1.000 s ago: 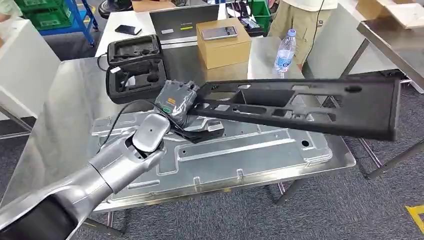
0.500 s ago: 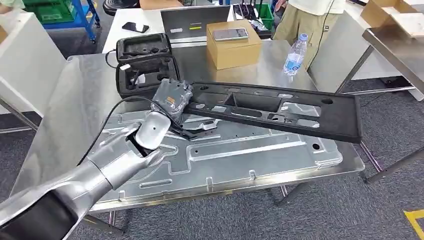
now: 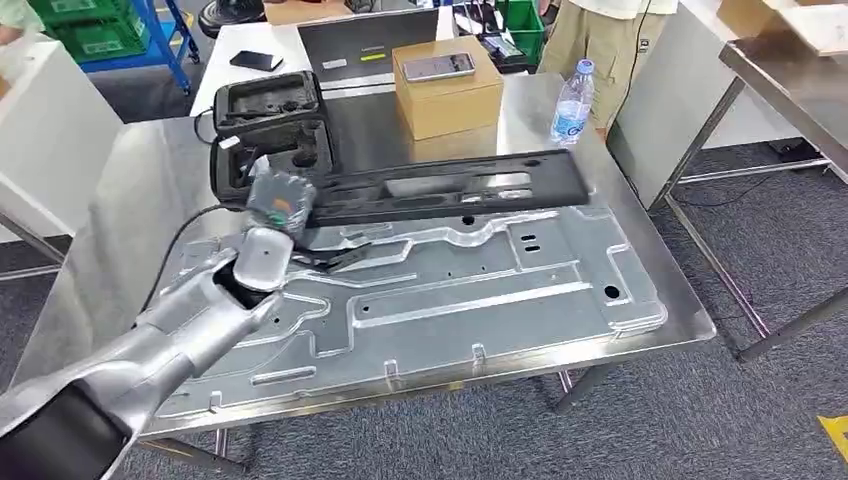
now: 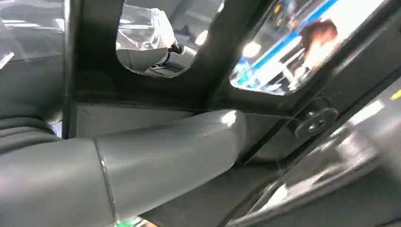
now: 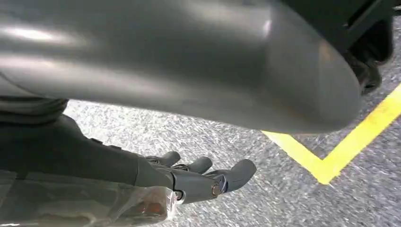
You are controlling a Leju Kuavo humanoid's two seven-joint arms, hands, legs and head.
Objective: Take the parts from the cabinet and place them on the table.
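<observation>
Gripping one end of the panel (image 3: 440,188), your left hand (image 3: 275,205) held it low across the table's (image 3: 130,200) far half; long, stiff, probably light, it would lever. Right hand (image 5: 198,177) hung empty.

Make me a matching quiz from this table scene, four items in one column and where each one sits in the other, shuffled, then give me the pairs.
Things:
1. water bottle
2. phone
3. long black plastic panel
4. cardboard box

Places:
A. on top of the cardboard box
B. held at one end by the left hand, lying over the metal sheet
C. upright near the table's far right edge
D. on the table's far side, left of the bottle

Pairs: 1-C, 2-A, 3-B, 4-D
</observation>
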